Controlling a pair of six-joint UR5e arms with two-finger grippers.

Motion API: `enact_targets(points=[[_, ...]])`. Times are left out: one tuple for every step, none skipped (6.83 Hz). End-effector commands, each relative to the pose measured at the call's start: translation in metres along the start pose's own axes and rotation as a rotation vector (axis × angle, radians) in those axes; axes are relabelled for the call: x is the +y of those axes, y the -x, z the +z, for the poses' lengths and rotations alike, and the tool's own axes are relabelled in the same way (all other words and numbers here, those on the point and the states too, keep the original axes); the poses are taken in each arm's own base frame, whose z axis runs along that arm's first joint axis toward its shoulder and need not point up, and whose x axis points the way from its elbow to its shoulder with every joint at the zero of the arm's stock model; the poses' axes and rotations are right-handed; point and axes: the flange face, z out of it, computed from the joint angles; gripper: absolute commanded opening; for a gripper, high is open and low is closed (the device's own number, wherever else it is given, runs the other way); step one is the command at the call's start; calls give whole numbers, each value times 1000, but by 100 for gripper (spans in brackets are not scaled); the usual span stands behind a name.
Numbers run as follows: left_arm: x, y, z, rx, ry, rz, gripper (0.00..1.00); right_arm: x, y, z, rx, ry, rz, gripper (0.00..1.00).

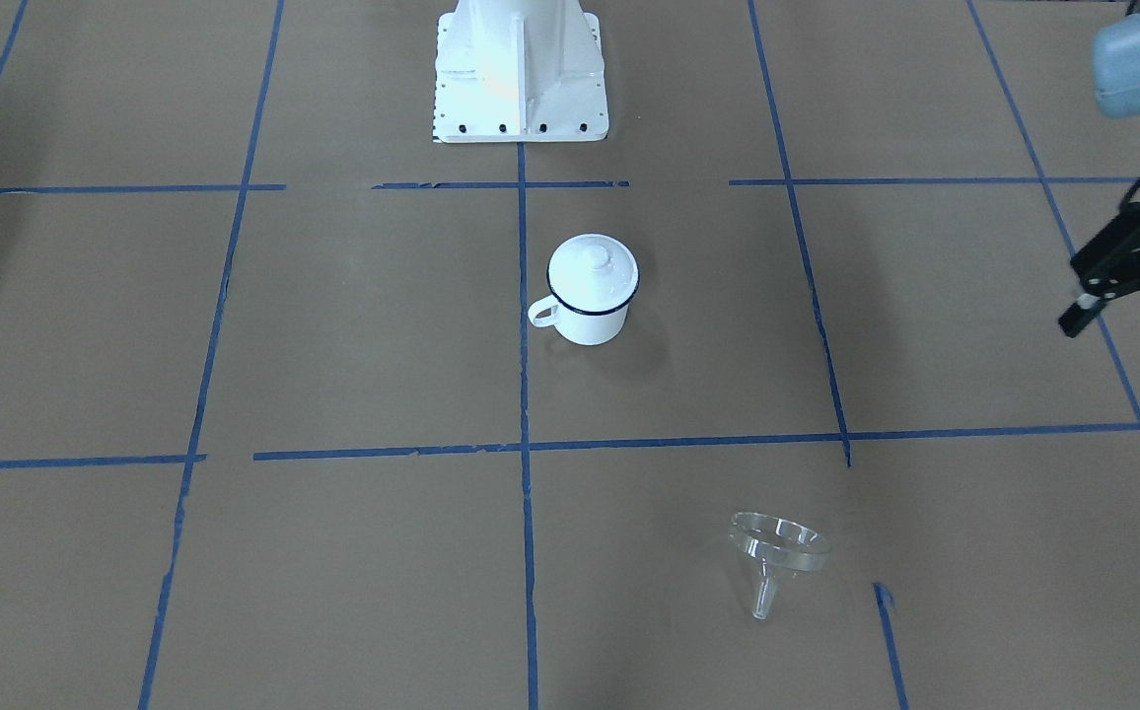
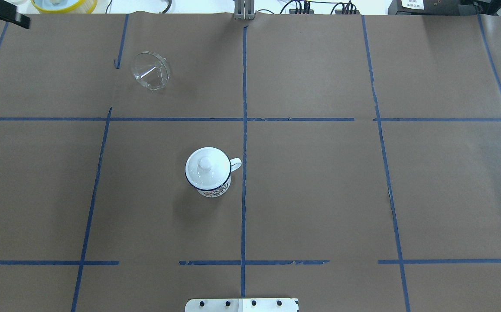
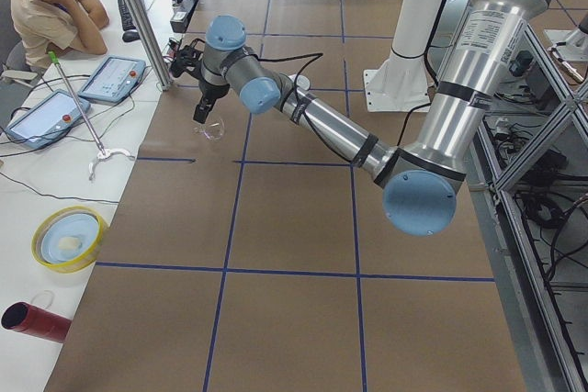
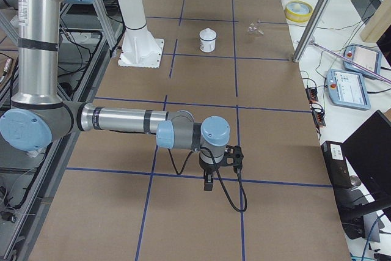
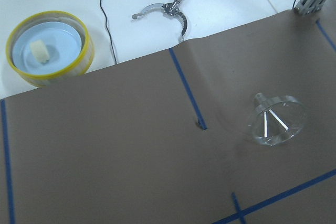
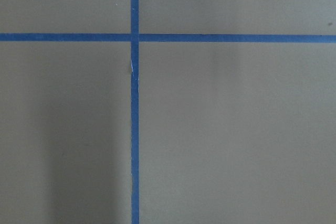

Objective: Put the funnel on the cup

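- Funnel [image 1: 777, 552], clear plastic, tipped on its side on the brown paper [image 1: 333, 345]. It lies lower than the fingers of the left gripper [image 1: 1130, 333] and toward the table's middle from them, apart from them.
- Long axis of the funnel: roughly from the robot's base outward. The narrow spout points away from the base, and the wide mouth opens back toward it and somewhat upward.
- Left gripper: held above the paper with its two dark fingers spread and nothing between them.
- Cup [image 1: 590, 316]: white mug with a dark rim, standing upright. It is farther from the left fingers than the funnel is, toward the base, just beside a line of blue tape [image 1: 523, 394]. Its loop handle points to the robot's right.
- Lid [image 1: 593, 271]: white, with a round knob, sitting on the cup's mouth and covering it.
- Right gripper [image 4: 208, 183]: well above the paper near a crossing of tape lines, well apart from cup and funnel. Its fingers are spread.
- Bowl [image 5: 47, 48]: yellow-rimmed, on the white surface beyond the paper's edge, outward of the left fingers.
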Motion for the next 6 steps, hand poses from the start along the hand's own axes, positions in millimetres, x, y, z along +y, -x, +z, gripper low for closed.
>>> enact_targets(points=[[16, -127, 60, 108, 96, -151, 100, 0, 0, 0, 0, 0, 0, 100], [31, -178, 88, 86, 153, -311, 100, 0, 0, 0, 0, 0, 0, 100], [38, -233, 113, -19, 151, -339, 100, 0, 0, 0, 0, 0, 0, 100], [54, -285, 131, -123, 208, -347, 100, 0, 0, 0, 0, 0, 0, 100], [65, -304, 137, -129, 231, -411, 100, 0, 0, 0, 0, 0, 0, 100], [73, -319, 145, -147, 262, -417, 100, 0, 0, 0, 0, 0, 0, 100]])
